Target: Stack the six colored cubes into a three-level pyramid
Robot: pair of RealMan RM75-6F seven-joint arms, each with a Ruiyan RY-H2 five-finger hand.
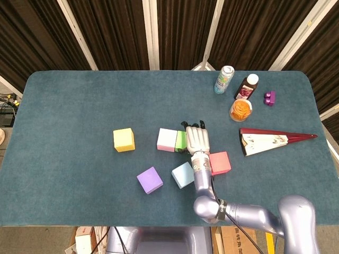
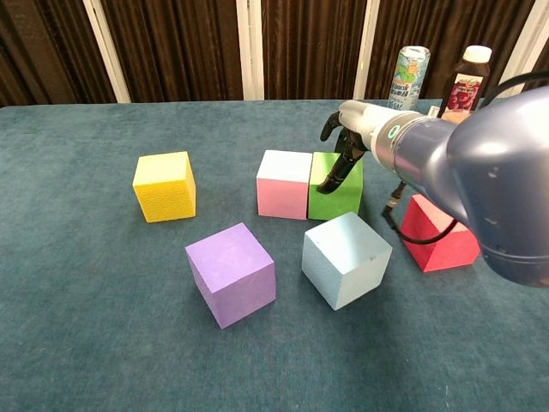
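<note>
Base row begun, nothing stacked
Right hand (image 2: 347,137) fingers clasp the green foam cube (image 2: 336,187), touching the pink foam cube (image 2: 284,184); four loose

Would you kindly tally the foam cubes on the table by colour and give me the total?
yellow cube: 1
pink cube: 1
green cube: 1
purple cube: 1
light blue cube: 1
red cube: 1
Total: 6

Right hand (image 1: 197,138) low, fingers (image 2: 336,176) downturned
</note>
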